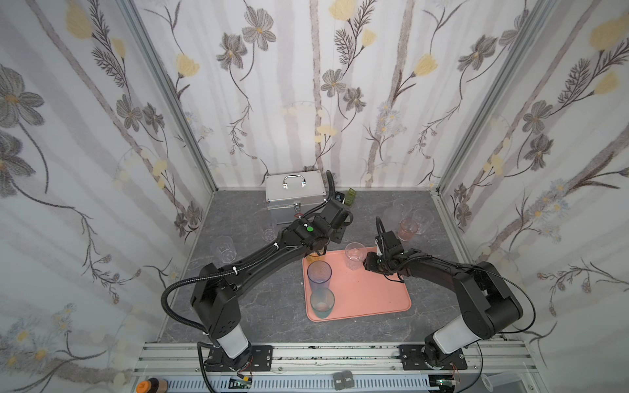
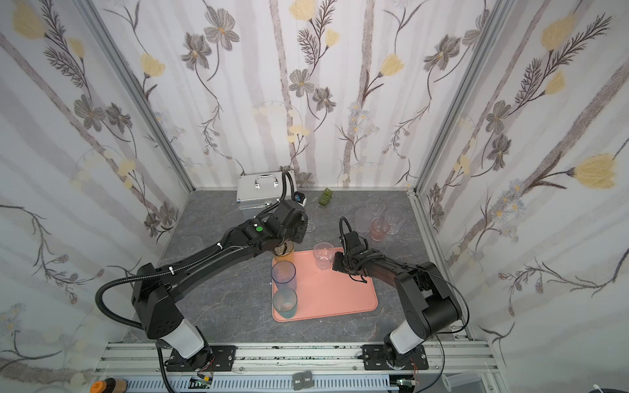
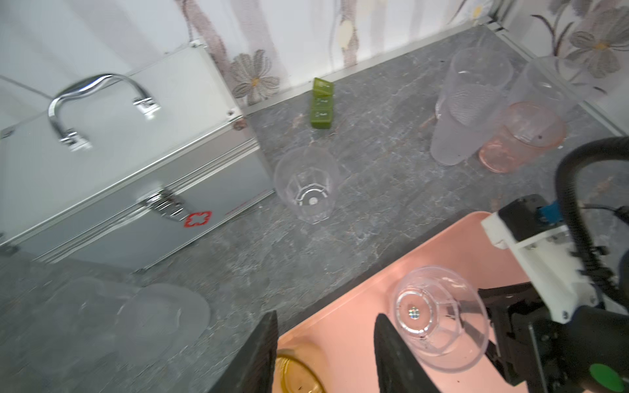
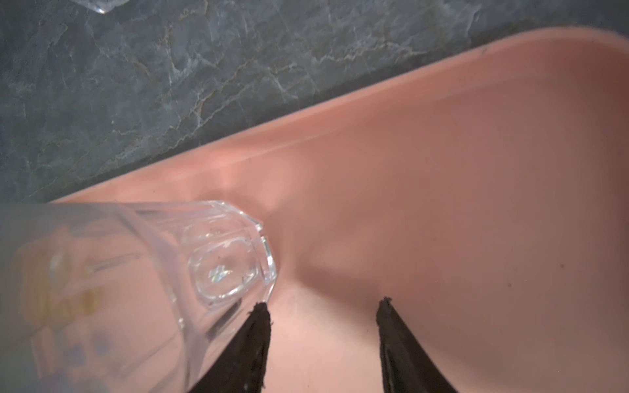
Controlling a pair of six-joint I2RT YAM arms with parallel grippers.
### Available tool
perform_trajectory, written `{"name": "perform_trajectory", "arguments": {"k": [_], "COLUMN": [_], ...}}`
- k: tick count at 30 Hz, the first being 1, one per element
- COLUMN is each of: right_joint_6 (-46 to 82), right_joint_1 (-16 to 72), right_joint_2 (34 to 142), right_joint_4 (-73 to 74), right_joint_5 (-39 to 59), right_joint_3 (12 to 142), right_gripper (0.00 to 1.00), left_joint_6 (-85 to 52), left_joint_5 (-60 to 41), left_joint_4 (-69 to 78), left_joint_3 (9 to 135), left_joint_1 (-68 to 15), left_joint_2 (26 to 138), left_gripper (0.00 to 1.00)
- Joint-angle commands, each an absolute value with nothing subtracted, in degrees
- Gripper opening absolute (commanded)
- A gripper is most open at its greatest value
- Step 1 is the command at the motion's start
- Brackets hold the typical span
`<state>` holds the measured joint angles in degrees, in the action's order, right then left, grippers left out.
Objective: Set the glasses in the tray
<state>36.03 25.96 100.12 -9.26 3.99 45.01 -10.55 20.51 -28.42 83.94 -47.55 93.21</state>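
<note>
left gripper: jaws spread over amber glass, upright in tray corner, likely released. blue glass and teal glass line that edge, saving room. right gripper: spread, empty, clear glass just beside one finger. other glasses wait on table.

You can read only a red cross outline on the far silver case and, faintly, "Mon." and "Tues." on two dark blocks at the near edge.

Even, soft overhead light — wrist views blurred, top views bowed at edges.
</note>
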Motion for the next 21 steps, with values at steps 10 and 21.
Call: {"name": "perform_trajectory", "arguments": {"k": [10,21], "right_joint_6": [38.59,39.67], "right_joint_1": [31.75,34.63], "right_joint_2": [106.99,110.48], "right_joint_4": [-6.86,-7.54], "right_joint_5": [3.64,3.36], "right_joint_3": [51.79,55.58], "right_gripper": [0.51,0.51], "left_joint_6": [-18.54,-18.81], "left_joint_5": [24.62,23.58], "left_joint_4": [-18.38,-17.25], "left_joint_3": [65.88,62.92], "left_joint_1": [-40.89,-40.63], "left_joint_2": [79.86,79.48], "left_gripper": [0.52,0.52]}}
